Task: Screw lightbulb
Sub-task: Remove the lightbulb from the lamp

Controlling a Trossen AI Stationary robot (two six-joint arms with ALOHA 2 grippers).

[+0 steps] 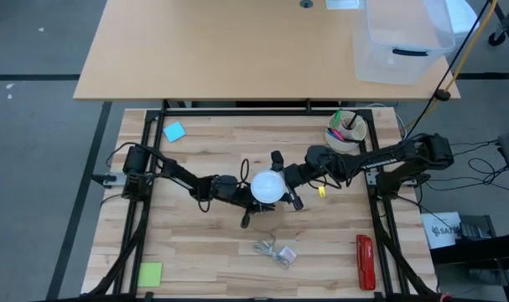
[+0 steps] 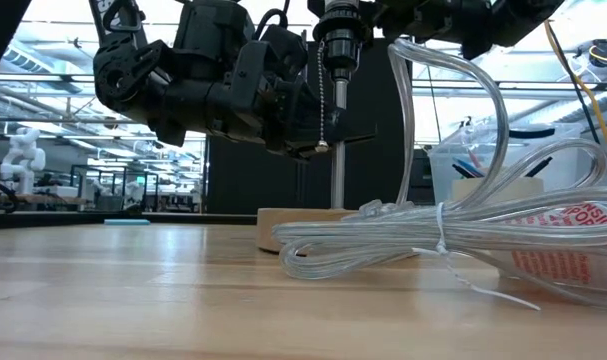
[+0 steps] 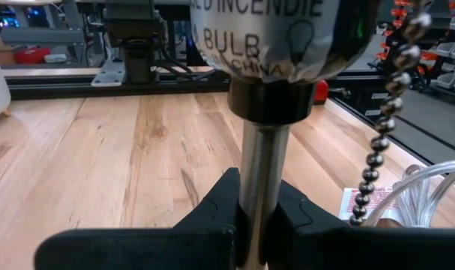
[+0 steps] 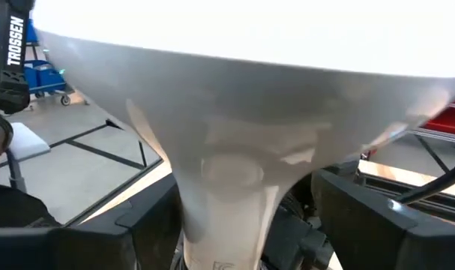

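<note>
My left claw (image 3: 242, 225) pinches the slim metal lamp stem (image 3: 261, 169) tight. My right claw (image 4: 242, 217) stands wide, fingers flanking the white round-globed lightbulb (image 4: 234, 112) without gripping its neck.

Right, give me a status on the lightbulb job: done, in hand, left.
Done: the lightbulb sits upright on the lamp socket, above the metal stem.
In hand: the left pincer is shut on the stem, steadying the lamp; the right pincer has its fingers open either side of the bulb's neck, not gripping.
Left: how fully it is threaded can't be seen; likely more turns or withdrawal.
</note>
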